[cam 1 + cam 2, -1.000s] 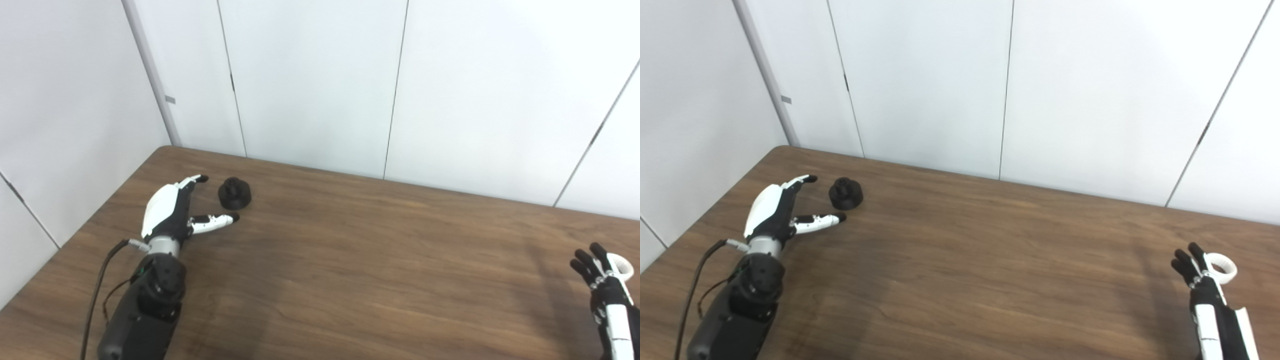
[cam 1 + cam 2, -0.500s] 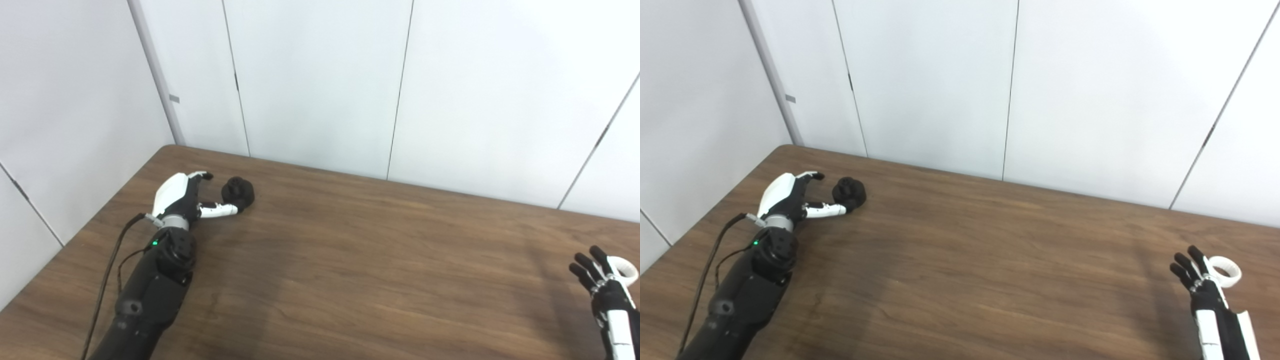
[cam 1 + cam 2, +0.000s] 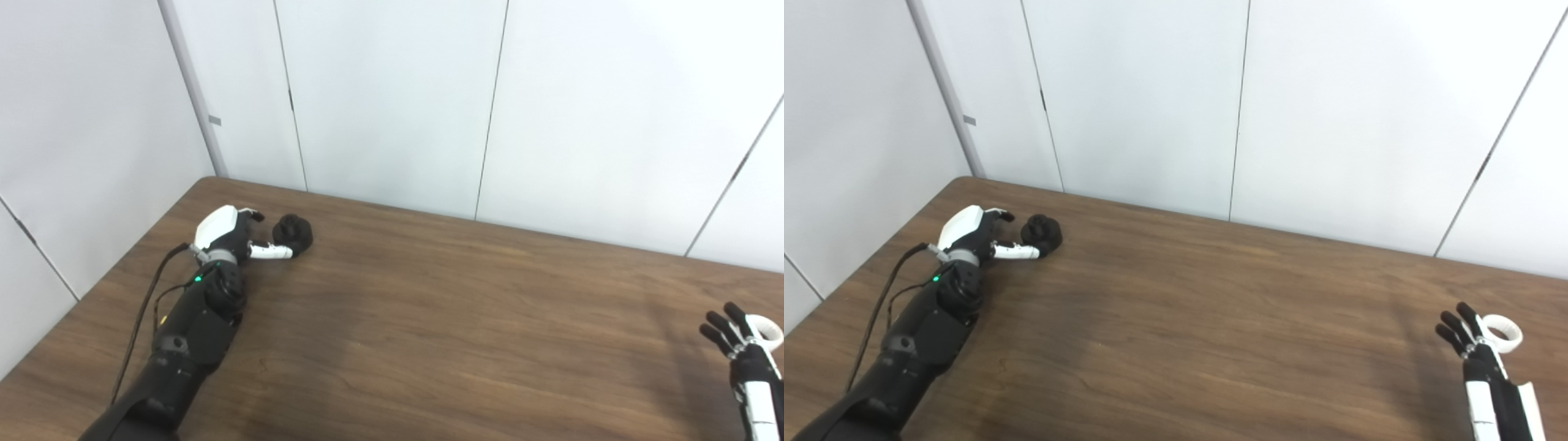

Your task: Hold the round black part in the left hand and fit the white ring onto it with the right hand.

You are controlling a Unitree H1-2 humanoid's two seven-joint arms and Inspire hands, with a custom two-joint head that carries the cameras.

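Observation:
The round black part [image 3: 293, 229] sits on the wooden table [image 3: 429, 318] near its far left corner. My left hand [image 3: 228, 234] lies just left of it, fingers apart, holding nothing. Its thumb [image 3: 272, 251] reaches to the part's near side and seems to touch it, while the fingertips [image 3: 254, 215] stay left of the part. The white ring [image 3: 1502, 332] lies on the table at the far right. My right hand [image 3: 1471, 348] is right beside it on its left, fingers stretched out and apart, empty.
White wall panels [image 3: 392, 104] stand close behind the table's far edge and along its left side. A black cable [image 3: 144, 309] runs along my left forearm. The table's left edge is close to the left arm.
My left hand has reached forward to the black part, and its thumb has come up against the part's near side. The right hand and the ring have barely moved. The camera shifted slightly.

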